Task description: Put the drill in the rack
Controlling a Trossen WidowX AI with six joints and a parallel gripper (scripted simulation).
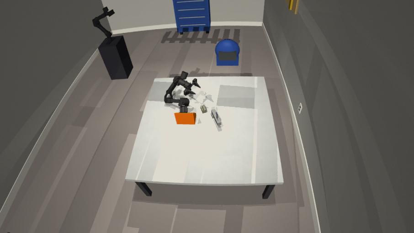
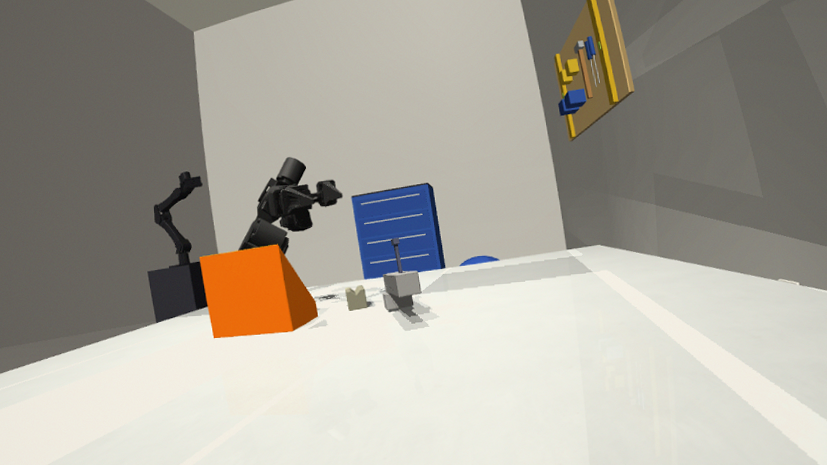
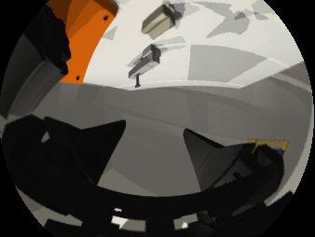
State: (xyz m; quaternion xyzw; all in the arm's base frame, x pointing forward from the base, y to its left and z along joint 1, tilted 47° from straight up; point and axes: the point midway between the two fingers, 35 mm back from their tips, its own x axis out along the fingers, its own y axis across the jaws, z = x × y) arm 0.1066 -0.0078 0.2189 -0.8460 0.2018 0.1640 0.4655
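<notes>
A grey block-shaped fixture (image 1: 215, 118) (image 2: 401, 284) (image 3: 145, 65) stands on the table, its upper block over a lower part. A thin dark upright pin (image 1: 216, 114) (image 2: 397, 258) (image 3: 137, 80) with a small head stands up from it; I cannot tell whether this is the drill or the key. A small beige block with a V-notch (image 1: 203, 108) (image 2: 356, 299) (image 3: 157, 23), which looks like the rack, stands beside the fixture, apart from it. My gripper (image 1: 197, 90) (image 2: 326, 198) (image 3: 156, 127) is open and empty, raised above the table behind both things.
An orange wedge-shaped block (image 1: 185, 119) (image 2: 248, 293) (image 3: 86, 39) stands at the arm's base, left of the beige block. A second arm (image 1: 101, 27) (image 2: 172, 224) stands on a black pedestal off the table. A blue cabinet (image 1: 192, 14) (image 2: 397, 228) stands beyond the table.
</notes>
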